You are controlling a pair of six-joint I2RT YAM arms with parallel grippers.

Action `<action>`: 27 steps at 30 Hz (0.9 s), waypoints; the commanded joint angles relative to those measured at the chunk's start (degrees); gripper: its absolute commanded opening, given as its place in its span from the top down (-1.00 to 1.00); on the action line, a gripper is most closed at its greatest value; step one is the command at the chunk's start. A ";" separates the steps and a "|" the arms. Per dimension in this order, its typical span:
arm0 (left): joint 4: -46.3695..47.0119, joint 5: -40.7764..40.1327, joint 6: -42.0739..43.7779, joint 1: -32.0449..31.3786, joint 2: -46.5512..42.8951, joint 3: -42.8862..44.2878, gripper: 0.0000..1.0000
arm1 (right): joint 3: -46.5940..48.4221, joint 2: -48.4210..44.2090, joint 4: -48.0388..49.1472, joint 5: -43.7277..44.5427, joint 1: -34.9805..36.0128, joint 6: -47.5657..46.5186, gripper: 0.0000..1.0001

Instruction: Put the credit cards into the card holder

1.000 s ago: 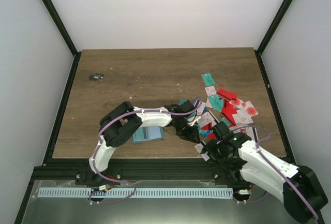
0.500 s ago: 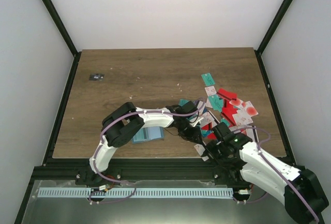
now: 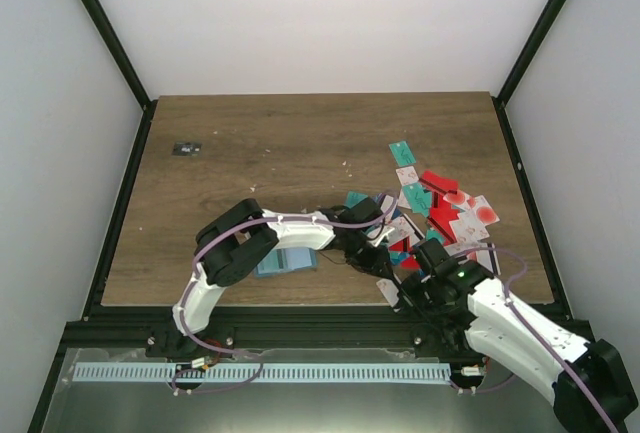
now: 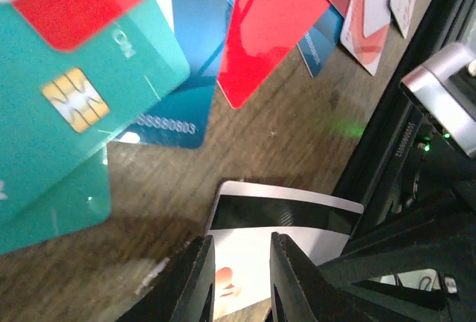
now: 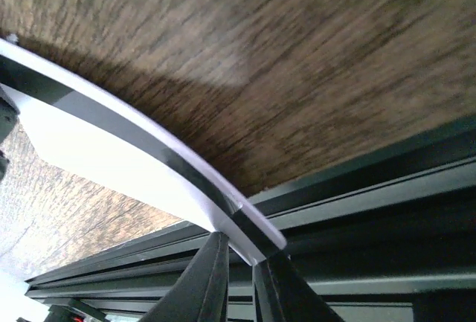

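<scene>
Card pinch at the near edge of the table (image 3: 300, 143), holder lying to the left.
Your card holder (image 3: 285, 261) lies flat on the wood left of centre, close to the near edge, right beside the left arm and apart from the cards. To its right, your left end effector (image 4: 239, 248) hangs low with its jaws a narrow gap apart and nothing between them; a teal card (image 4: 67, 114) and a red card (image 4: 271, 32) lie just beyond it. Next right, your right end effector (image 5: 242, 249) grips the corner of a white card (image 5: 111, 151) with a dark stripe, which looks bowed, by the near rail. The other credit cards (image 3: 440, 208) lie heaped further right, toward the right edge.
</scene>
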 commanded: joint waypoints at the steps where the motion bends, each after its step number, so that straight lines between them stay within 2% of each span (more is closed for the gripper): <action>1: -1.20 1.45 -1.58 -3.21 -0.60 -2.98 0.54 | 2.08 -0.41 1.54 3.59 0.30 -0.90 0.80; 8: -0.10 0.74 -3.11 -3.12 -4.62 -4.36 0.53 | 3.93 -2.21 -0.91 4.68 0.33 -1.88 0.98; 16: -3.21 -3.68 -3.87 -1.48 -11.10 -3.96 0.54 | 5.26 -4.35 -1.87 4.55 0.28 -3.08 0.99; 23: -7.86 -10.61 -5.54 1.77 -22.15 -5.76 0.53 | 7.91 -5.97 3.18 2.62 0.29 -6.32 0.99; 27: -9.25 -14.34 -8.81 3.89 -28.68 -8.10 0.54 | 8.09 -7.61 9.22 0.73 0.29 -6.47 0.99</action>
